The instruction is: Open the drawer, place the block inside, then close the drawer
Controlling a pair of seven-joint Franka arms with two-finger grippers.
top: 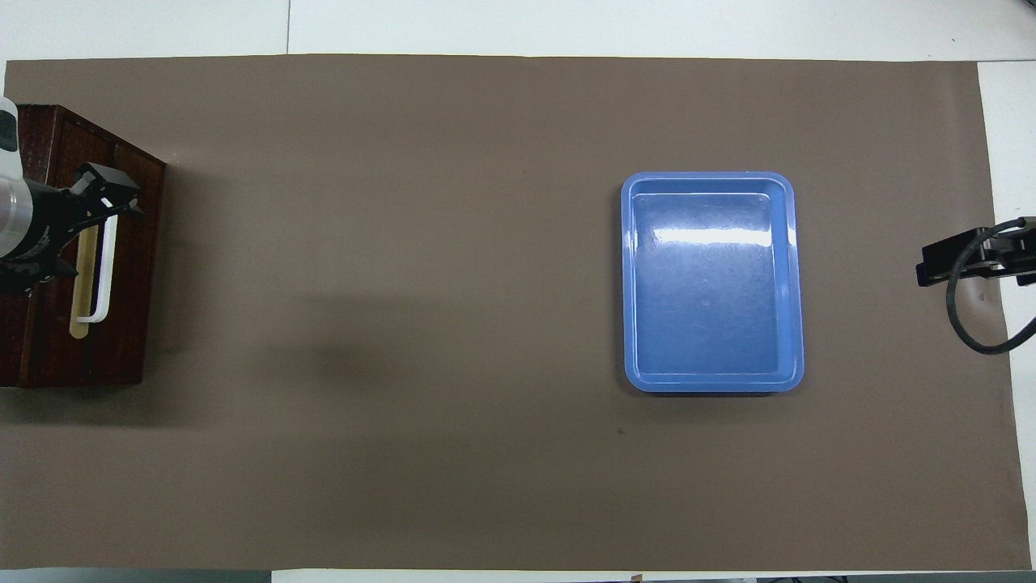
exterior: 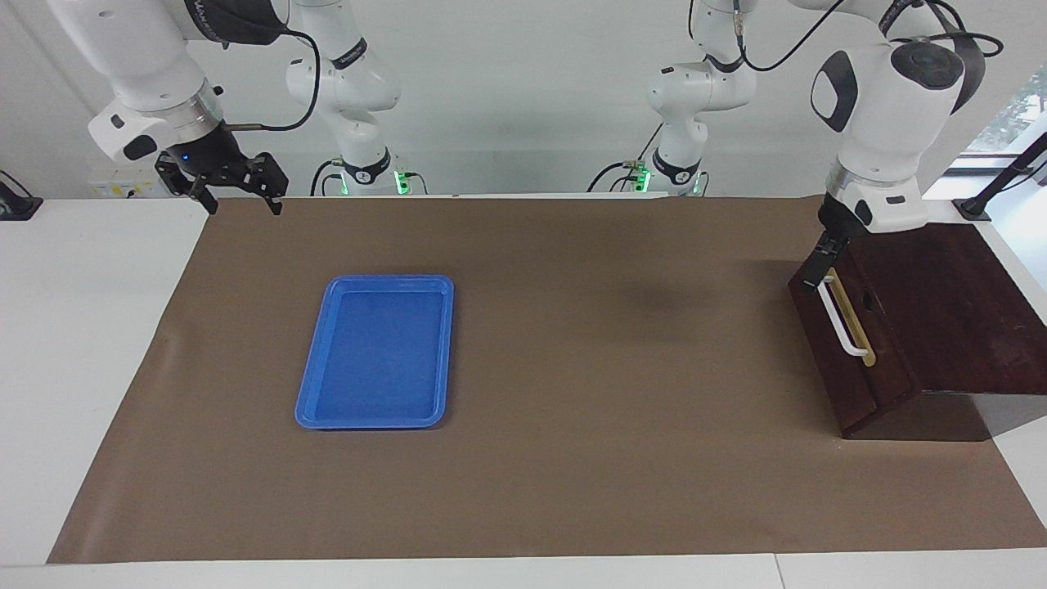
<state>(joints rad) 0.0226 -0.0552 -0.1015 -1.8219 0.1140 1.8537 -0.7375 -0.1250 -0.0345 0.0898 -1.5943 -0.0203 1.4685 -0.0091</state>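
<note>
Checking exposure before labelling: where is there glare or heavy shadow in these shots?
Overhead view: a white glare band crosses the blue tray; a soft shadow lies on the brown mat beside the drawer. Facing view: the tray shows no glare.

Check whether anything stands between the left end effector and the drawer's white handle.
Nothing visible does. The left end effector hangs open over the end of the handle farther from the robots, on the shut drawer. The blue tray lies toward the right arm's end. No block shows in either view. The right end effector waits.
</note>
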